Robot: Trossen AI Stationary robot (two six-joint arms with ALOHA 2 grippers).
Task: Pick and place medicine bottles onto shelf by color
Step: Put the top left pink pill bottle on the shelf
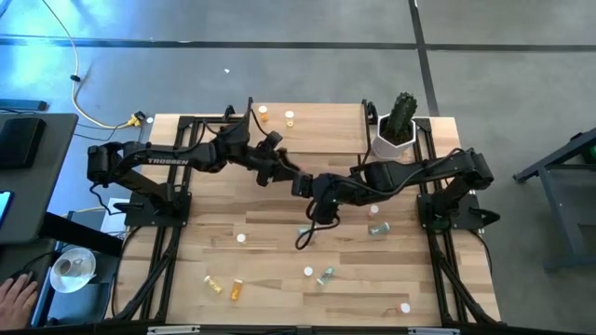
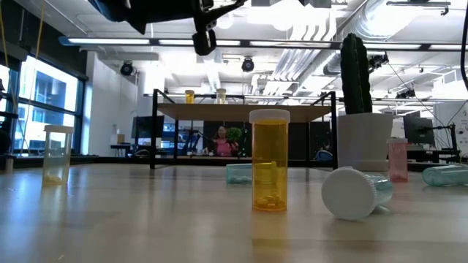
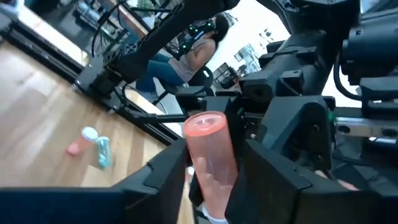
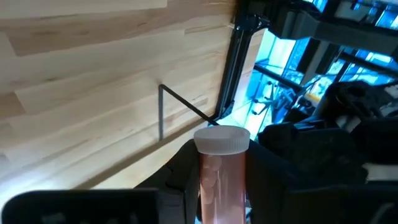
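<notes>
**A:** Start at the left. Where has the left gripper (image 3: 214, 149) got to?

**B:** It hangs over the table just in front of the shelf (image 1: 326, 126), about level with the shelf's middle. The pink bottle (image 3: 210, 162) lies along it, cap end towards its wrist. Whether it is squeezing that bottle I cannot tell.

**A:** And on the shelf itself?

**B:** There are two uprights at its left end. The orange shelved bottle (image 1: 264, 113) is one, and the pale shelved bottle (image 1: 290, 116) is just to its right (its colour is too faint to name).

**A:** The right gripper (image 4: 222, 152)?

**B:** It meets the other one in front of the shelf, coming in from the shelf's right side. It is pinching the pink bottle by its body, and the white cap sticks out past its fingers.

**A:** Any loose ones?

**B:** Well in front of the shelf's left end lie the fallen orange bottle (image 1: 237, 290) and its orange neighbour (image 1: 213, 284). The near green bottle (image 1: 325, 275) lies well out from the shelf's middle. The far green bottle (image 1: 377, 228) lies off the right end. The cactus pot (image 1: 396, 141) stands just beside that end.
</notes>
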